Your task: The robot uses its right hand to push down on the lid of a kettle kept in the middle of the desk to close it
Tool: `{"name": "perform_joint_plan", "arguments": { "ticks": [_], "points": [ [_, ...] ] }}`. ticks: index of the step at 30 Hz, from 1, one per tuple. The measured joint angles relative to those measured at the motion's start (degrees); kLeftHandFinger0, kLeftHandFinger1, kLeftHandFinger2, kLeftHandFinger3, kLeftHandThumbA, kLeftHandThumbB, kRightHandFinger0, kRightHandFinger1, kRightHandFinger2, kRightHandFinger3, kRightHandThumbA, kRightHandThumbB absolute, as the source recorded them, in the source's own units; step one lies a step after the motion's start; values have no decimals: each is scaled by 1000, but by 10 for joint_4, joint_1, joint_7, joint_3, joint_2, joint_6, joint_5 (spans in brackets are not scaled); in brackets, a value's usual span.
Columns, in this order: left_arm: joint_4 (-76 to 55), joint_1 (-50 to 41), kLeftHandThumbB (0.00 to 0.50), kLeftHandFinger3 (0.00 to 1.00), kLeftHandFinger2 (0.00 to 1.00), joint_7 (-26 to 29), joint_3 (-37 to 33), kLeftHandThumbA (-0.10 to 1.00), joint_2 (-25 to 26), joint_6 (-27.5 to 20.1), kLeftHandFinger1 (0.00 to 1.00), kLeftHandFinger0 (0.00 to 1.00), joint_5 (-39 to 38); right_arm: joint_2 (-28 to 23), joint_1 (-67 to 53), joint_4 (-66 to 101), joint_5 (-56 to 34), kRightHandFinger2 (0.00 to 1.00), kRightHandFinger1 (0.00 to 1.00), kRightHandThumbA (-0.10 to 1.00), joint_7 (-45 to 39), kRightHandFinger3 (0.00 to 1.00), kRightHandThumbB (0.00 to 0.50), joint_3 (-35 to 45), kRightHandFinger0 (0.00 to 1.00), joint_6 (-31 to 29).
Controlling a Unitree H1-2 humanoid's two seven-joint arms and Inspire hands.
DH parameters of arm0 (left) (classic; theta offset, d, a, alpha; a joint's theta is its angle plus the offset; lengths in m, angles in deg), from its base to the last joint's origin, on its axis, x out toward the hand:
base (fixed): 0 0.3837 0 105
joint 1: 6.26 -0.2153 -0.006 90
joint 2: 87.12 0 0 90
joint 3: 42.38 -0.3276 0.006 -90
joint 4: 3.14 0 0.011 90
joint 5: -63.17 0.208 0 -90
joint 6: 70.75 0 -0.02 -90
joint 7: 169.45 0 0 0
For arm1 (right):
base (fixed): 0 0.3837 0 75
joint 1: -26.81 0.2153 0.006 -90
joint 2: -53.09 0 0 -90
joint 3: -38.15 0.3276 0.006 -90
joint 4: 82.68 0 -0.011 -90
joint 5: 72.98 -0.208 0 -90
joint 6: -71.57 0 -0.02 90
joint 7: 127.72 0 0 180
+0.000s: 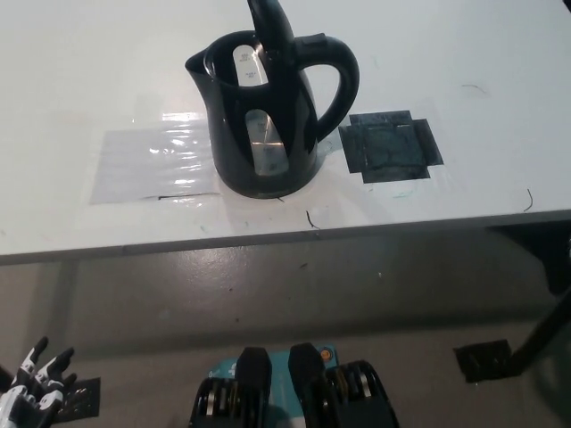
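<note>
White bench (80, 80) fills the upper frame, grey floor (294, 303) below it. At upper centre stands the black kettle (268, 116), upright, its lid (270, 25) raised open. A black tape patch (393, 147) lies just right of it. Lower left, the white left hand (34, 382) rests, fingers spread, holding nothing.

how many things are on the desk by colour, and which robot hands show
black: 2, kettle with its lid standing open, and a black tape patch
clear: 1, plastic sheet
white: 1, left hand low at the left, off the desk
right hand: 0, not in view
total: 4
</note>
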Motion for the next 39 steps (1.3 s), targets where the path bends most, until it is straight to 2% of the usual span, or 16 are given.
{"name": "perform_joint_plan", "arguments": {
  "ticks": [3, 4, 7, 9, 10, 12, 13, 14, 16, 17, 22, 26, 29, 32, 35, 39],
  "points": [
    [0, -3, 239, 1000, 848, 0, 1, 268, -1, 0, 1000, 1000, -1, -23, 21, 59, 5, 1000, 1000, 408, 4, 1000, 199, -11, 919, 17],
    [0, -5, 241, 1000, 847, 0, 1, 274, -2, 0, 1000, 1000, -1, -33, 35, 84, 8, 1000, 960, 366, 7, 1000, 203, -17, 875, 25],
    [1, -8, 237, 1000, 858, 0, 3, 284, -2, 0, 1000, 1000, -2, -53, 90, 138, 13, 976, 908, 373, 18, 1000, 155, -40, 811, 40],
    [2, -9, 235, 1000, 858, 0, 4, 279, -3, 0, 1000, 1000, -3, -61, 135, 162, 20, 947, 881, 374, 22, 1000, 154, -55, 780, 47],
    [2, -9, 219, 1000, 861, 0, 4, 263, -4, 0, 1000, 1000, -4, -63, 162, 172, 23, 946, 876, 362, 24, 1000, 126, -64, 769, 51],
    [2, -10, 218, 1000, 861, 0, 4, 261, -4, 0, 1000, 1000, -4, -58, 209, 175, 34, 946, 873, 357, 24, 1000, 104, -78, 757, 54],
    [3, -11, 227, 1000, 862, 0, 4, 266, -5, 0, 1000, 1000, -4, -54, 231, 175, 41, 1000, 947, 373, 24, 1000, 65, -85, 864, 56],
    [3, -12, 227, 1000, 862, 0, 4, 268, -5, 0, 1000, 1000, -5, -46, 259, 174, 50, 1000, 953, 375, 23, 1000, 64, -93, 874, 59],
    [4, -16, 249, 1000, 858, 0, 4, 277, -5, 0, 1000, 1000, -6, -24, 301, 166, 67, 1000, 1000, 432, 20, 1000, 4, -102, 1000, 63],
    [4, -18, 247, 1000, 856, 0, 4, 279, -5, 0, 1000, 1000, -7, -7, 327, 155, 76, 1000, 1000, 415, 19, 1000, 0, -109, 1000, 65],
    [3, -25, 244, 1000, 863, -1, 4, 284, -5, 0, 1000, 1000, -10, 66, 434, 37, 75, 1000, 1000, 424, 35, 1000, 0, -143, 1000, 74],
    [2, -30, 267, 1000, 868, -7, 0, 276, -5, -2, 1000, 1000, -13, 132, 487, -69, 70, 1000, 1000, 454, 59, 1000, 0, -144, 1000, 79],
    [0, -37, 240, 1000, 876, -9, -3, 278, -5, -2, 1000, 1000, -15, 172, 495, -118, 68, 1000, 1000, 460, 70, 1000, 21, -139, 1000, 81],
    [0, -40, 266, 1000, 877, -13, -7, 282, -5, -2, 1000, 1000, -15, 198, 498, -165, 66, 1000, 1000, 466, 77, 1000, 37, -128, 1000, 82],
    [0, -41, 233, 1000, 877, -13, -10, 276, -5, -2, 1000, 1000, -15, 216, 510, -226, 61, 1000, 1000, 453, 84, 1000, 44, -109, 1000, 71],
    [0, -43, 249, 1000, 886, -16, -12, 264, -5, -2, 1000, 1000, -16, 229, 529, -301, 56, 1000, 1000, 450, 88, 1000, 50, -93, 1000, 47]
  ]
}}
